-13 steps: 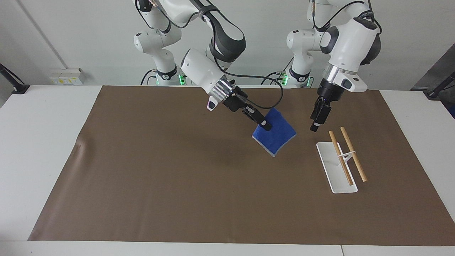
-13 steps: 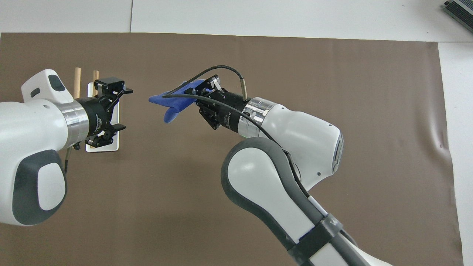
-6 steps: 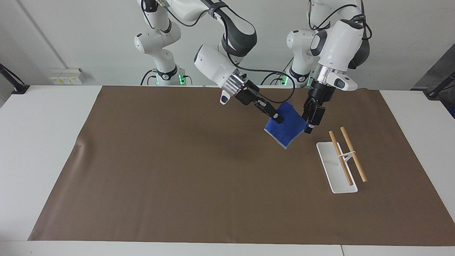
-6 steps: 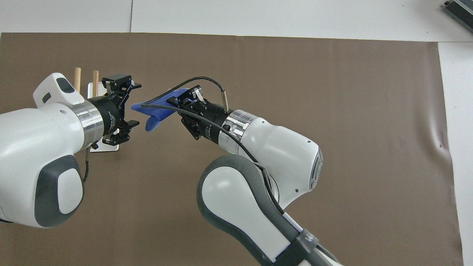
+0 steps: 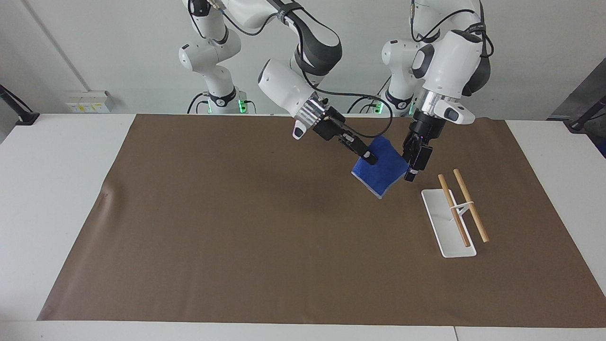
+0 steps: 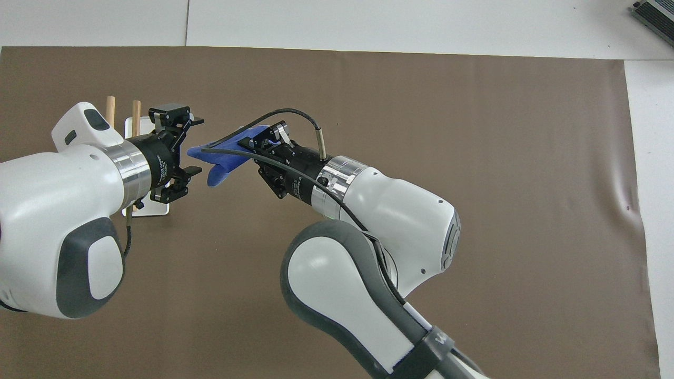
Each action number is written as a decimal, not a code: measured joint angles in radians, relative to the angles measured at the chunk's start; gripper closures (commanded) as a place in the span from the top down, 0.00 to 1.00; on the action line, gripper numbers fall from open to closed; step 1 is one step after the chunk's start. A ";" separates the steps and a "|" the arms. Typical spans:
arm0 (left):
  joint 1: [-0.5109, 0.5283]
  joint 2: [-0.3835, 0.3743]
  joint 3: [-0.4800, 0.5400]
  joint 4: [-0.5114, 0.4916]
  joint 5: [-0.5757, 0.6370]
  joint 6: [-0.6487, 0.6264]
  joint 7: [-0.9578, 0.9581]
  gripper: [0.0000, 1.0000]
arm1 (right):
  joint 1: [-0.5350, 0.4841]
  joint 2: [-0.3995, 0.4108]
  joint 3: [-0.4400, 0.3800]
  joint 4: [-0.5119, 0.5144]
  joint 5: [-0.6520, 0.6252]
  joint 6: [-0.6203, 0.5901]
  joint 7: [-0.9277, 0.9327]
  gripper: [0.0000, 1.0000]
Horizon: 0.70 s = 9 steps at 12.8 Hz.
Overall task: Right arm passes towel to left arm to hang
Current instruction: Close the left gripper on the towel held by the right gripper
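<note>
My right gripper (image 5: 369, 157) is shut on the blue towel (image 5: 384, 171) and holds it up in the air over the brown mat. The towel hangs tilted below the fingers. In the overhead view the right gripper (image 6: 254, 141) pinches one end of the towel (image 6: 221, 167), and the free end points at my left gripper (image 6: 194, 146). The left gripper (image 5: 410, 172) is open. Its fingers stand on either side of the towel's free edge without closing on it. The wooden-rod rack (image 5: 455, 208) stands just past it toward the left arm's end of the table.
The rack has a white flat base (image 5: 440, 227) and two wooden rods (image 6: 109, 108) on a wire post, partly hidden under the left arm in the overhead view. A brown mat (image 5: 236, 237) covers the table. A crease lies at the mat's edge (image 5: 105, 193).
The right gripper carried the towel toward the left arm's end and slightly up. The left gripper came in to meet it, and its open fingers now straddle the towel's edge.
</note>
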 measured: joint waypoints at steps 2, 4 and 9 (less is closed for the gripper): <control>0.000 0.000 -0.001 0.000 0.000 0.001 -0.002 0.29 | 0.000 0.000 0.000 0.000 0.000 0.000 0.000 0.00; 0.000 0.000 -0.002 0.000 0.000 0.003 -0.003 0.00 | 0.000 0.001 0.000 0.000 0.000 0.000 0.000 0.00; 0.000 0.000 -0.002 0.000 0.000 0.006 0.004 0.00 | 0.000 0.002 0.000 0.000 0.000 0.000 0.000 0.00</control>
